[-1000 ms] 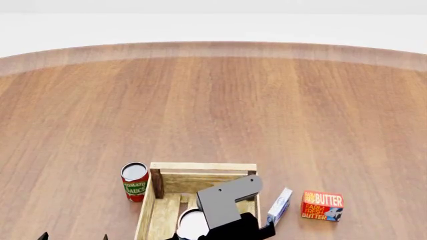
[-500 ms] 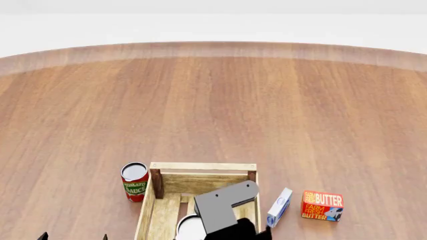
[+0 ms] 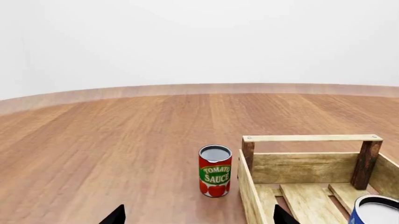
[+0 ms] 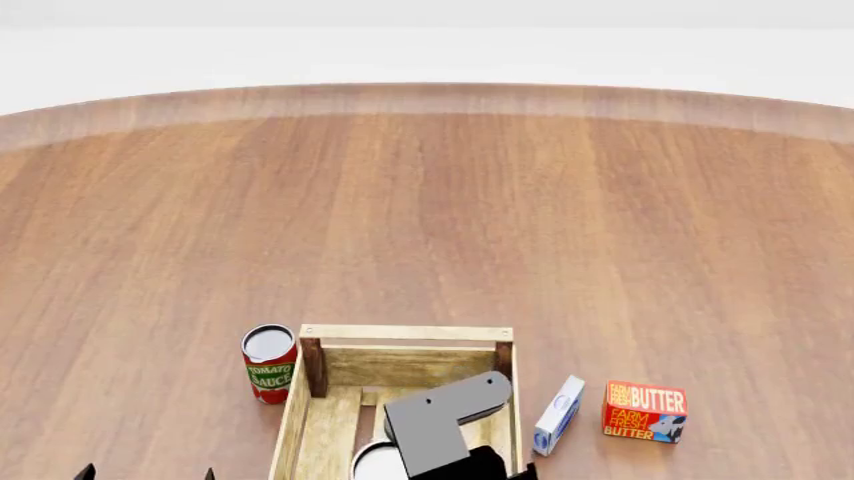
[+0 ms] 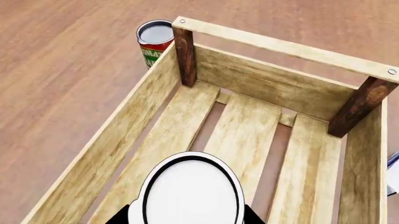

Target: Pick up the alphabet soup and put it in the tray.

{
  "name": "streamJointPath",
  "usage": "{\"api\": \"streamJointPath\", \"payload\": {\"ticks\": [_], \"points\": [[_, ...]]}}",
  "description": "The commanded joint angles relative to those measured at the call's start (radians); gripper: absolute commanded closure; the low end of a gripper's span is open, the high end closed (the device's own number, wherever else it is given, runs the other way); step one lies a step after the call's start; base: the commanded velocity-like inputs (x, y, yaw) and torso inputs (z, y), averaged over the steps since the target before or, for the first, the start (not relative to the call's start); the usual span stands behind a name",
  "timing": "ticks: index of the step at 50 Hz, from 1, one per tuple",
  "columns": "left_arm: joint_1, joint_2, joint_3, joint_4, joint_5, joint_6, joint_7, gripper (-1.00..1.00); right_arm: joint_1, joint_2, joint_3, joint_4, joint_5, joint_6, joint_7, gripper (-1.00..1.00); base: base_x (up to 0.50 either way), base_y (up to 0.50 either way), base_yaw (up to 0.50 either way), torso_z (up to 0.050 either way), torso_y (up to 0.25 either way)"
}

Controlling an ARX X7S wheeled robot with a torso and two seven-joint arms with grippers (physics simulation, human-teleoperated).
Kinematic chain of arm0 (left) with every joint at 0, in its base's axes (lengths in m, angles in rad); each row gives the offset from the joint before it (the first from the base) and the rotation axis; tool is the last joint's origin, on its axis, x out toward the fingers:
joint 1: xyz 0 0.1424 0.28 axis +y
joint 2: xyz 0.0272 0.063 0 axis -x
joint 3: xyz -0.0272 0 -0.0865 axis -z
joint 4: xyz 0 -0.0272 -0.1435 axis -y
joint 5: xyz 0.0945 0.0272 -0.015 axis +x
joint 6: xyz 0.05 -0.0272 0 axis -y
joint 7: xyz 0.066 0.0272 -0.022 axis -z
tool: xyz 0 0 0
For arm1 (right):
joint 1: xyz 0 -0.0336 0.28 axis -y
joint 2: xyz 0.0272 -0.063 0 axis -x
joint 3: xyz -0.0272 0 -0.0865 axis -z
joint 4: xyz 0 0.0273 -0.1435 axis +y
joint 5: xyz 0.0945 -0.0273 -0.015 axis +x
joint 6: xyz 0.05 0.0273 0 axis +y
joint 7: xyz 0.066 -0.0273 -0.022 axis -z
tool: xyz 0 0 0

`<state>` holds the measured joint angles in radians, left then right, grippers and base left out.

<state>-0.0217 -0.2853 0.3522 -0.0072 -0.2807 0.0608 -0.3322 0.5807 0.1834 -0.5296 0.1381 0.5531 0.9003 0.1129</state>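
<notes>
The alphabet soup can [image 5: 190,191] shows its silvery-white top between my right gripper's [image 5: 187,217] black fingers [image 5: 122,216], which are shut on it. It sits inside the walls of the light-wood tray [image 5: 281,46], over the slats; whether it rests on them is hidden. In the head view the can [image 4: 378,463] is mostly covered by my grey right arm [image 4: 447,420], within the tray [image 4: 404,333]. The left wrist view shows its blue label and rim [image 3: 374,212] inside the tray [image 3: 311,138]. My left gripper [image 3: 198,219] is open and empty, left of the tray [image 4: 147,474].
A red-and-green tomato sauce can [image 4: 270,365] stands just outside the tray's far left corner; it also shows in both wrist views [image 3: 215,171] [image 5: 156,39]. A white-and-blue carton [image 4: 558,413] and a butter box [image 4: 645,411] stand right of the tray.
My right arm has drawn back toward me with the can, lower over the tray's slats. The left arm and the other objects have not moved.
</notes>
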Motion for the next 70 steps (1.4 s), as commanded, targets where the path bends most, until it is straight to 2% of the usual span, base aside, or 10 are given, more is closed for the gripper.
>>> {"api": "streamJointPath", "payload": {"ticks": [1, 15, 16, 36, 51, 57, 66, 70], "points": [[-0.002, -0.001, 0.004, -0.002, -0.002, 0.001, -0.002, -1.0, 0.008, 0.001, -0.003, 0.003, -0.014, -0.011, -0.013, 1.0, 0.0, 0.0, 0.0, 0.0, 0.0], [-0.003, -0.003, 0.006, -0.003, -0.005, 0.005, -0.007, -1.0, 0.011, 0.0, -0.01, 0.016, -0.012, -0.02, -0.013, 1.0, 0.0, 0.0, 0.0, 0.0, 0.001], [-0.004, -0.003, 0.006, -0.004, -0.005, 0.006, -0.007, -1.0, 0.012, 0.0, -0.01, 0.019, -0.01, -0.017, -0.014, -1.0, 0.0, 0.0, 0.0, 0.0, 0.0], [-0.004, -0.008, 0.012, 0.0, -0.009, 0.006, -0.012, -1.0, 0.017, 0.004, -0.007, 0.016, 0.002, -0.017, -0.004, -1.0, 0.0, 0.0, 0.0, 0.0, 0.0], [-0.003, -0.01, 0.016, -0.001, -0.013, 0.008, -0.014, -1.0, -0.026, 0.042, 0.045, -0.171, 0.063, 0.046, 0.061, -1.0, 0.0, 0.0, 0.0, 0.0, 0.0], [0.0, -0.014, 0.015, 0.011, -0.018, 0.003, -0.017, -1.0, -0.079, 0.065, 0.061, -0.255, 0.061, 0.01, 0.088, -1.0, 0.0, 0.0, 0.0, 0.0, 0.0], [0.002, -0.019, 0.013, 0.024, -0.033, -0.008, -0.02, -1.0, -0.187, 0.111, 0.067, -0.356, -0.019, -0.197, 0.102, -1.0, 0.0, 0.0, 0.0, 0.0, 0.0], [0.005, -0.021, 0.012, 0.036, -0.04, -0.017, -0.022, -1.0, -0.218, 0.123, 0.074, -0.394, -0.018, -0.213, 0.114, -1.0, 0.0, 0.0, 0.0, 0.0, 0.0]]}}
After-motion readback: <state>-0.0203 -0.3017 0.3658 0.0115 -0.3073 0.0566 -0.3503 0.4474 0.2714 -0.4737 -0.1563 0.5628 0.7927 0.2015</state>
